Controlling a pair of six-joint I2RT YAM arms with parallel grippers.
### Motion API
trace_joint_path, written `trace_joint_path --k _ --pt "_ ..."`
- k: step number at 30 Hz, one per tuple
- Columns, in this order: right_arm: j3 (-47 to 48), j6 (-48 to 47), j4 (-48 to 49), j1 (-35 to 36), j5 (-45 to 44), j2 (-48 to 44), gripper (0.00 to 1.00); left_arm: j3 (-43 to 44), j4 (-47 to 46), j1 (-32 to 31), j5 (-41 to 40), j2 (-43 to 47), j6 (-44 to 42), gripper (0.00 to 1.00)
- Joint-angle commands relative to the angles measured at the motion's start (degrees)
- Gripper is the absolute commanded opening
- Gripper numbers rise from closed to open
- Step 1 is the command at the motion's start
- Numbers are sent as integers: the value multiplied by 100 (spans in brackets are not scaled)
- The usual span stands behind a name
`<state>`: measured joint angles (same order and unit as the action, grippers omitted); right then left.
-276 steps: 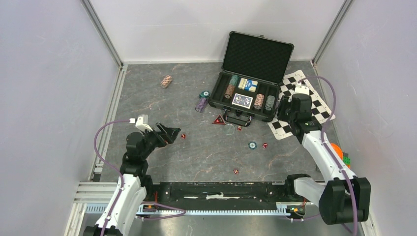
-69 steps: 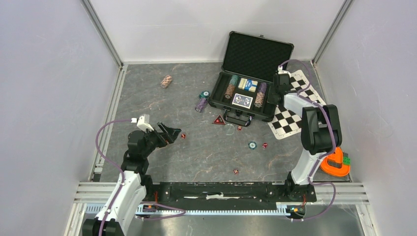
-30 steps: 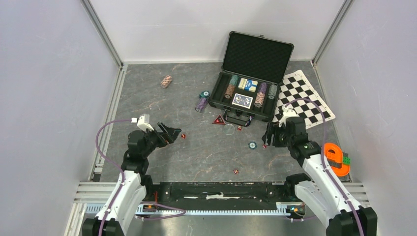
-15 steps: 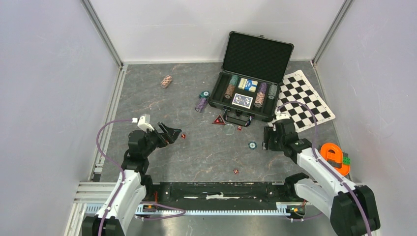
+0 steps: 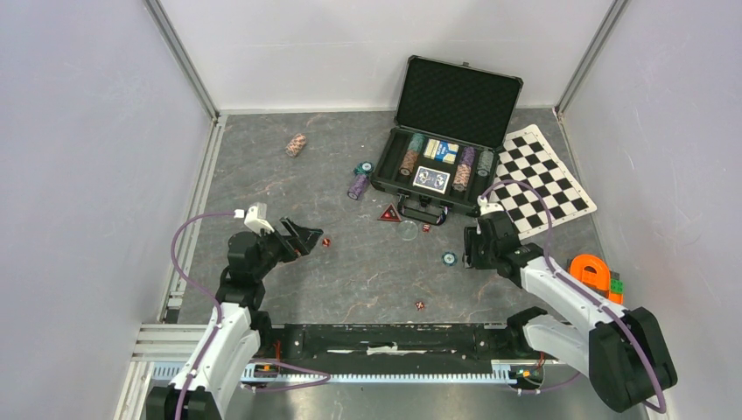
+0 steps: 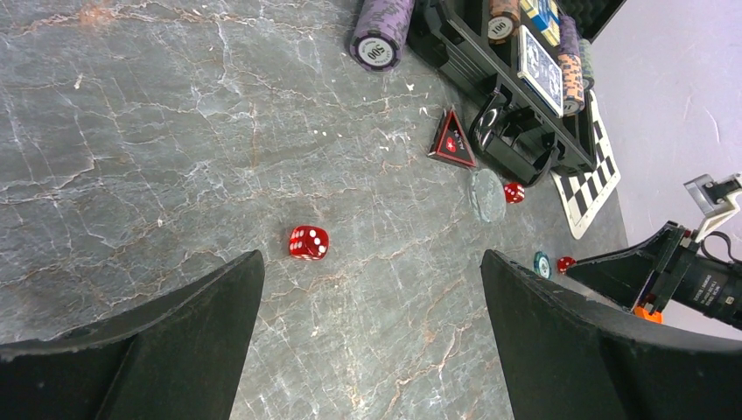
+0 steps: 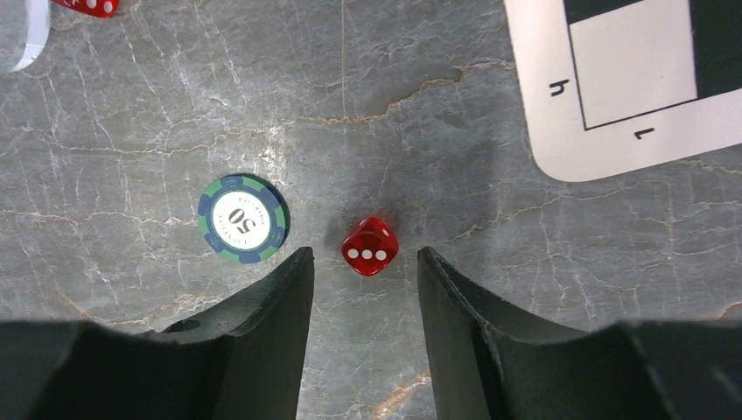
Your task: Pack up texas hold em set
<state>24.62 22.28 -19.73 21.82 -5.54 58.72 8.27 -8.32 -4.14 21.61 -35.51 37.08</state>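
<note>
The black case [image 5: 459, 98] stands open at the back, with chip stacks and blue card decks [image 5: 431, 179] in its tray. My right gripper [image 5: 472, 252] [image 7: 365, 255] is low over the table in front of it, open, with its fingers either side of a small red die [image 7: 370, 246] and not touching it. A green-blue chip [image 7: 242, 219] [image 5: 449, 258] lies just to the left. My left gripper [image 5: 306, 236] [image 6: 372, 262] hangs wide open and empty, with another red die [image 6: 308, 242] [image 5: 325, 242] ahead of it.
A red triangular marker [image 5: 389, 213], a clear disc [image 5: 408, 230] and a die [image 5: 426, 227] lie before the case. Loose chip stacks [image 5: 357, 185] [image 5: 297, 144] sit to the left, and one die [image 5: 420, 304] lies near the front. The checkered mat [image 5: 542, 179] and an orange ring [image 5: 591, 271] are on the right.
My right arm has swung left from the mat to the die beside the chip, and its jaws are just starting to close around the die. The left arm has not moved.
</note>
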Motion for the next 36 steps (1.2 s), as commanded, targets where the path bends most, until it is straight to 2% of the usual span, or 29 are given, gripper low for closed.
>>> trace_joint_path --k 1,9,17,20,27,36 --pt "164 55 165 85 -205 88 52 43 -153 16 151 95 -8 100" --pt "122 78 264 188 -239 245 44 43 -126 15 151 113 -15 100" --pt "315 -39 129 234 -290 343 29 53 -101 18 155 136 -25 100" --pt "596 -136 -99 235 -470 281 24 44 -99 15 142 145 -25 100" --pt "1251 -258 -243 235 -813 303 22 43 -126 12 86 106 -30 100" --pt "3012 -478 -61 221 -1110 1693 19 43 -126 14 90 108 -51 100"
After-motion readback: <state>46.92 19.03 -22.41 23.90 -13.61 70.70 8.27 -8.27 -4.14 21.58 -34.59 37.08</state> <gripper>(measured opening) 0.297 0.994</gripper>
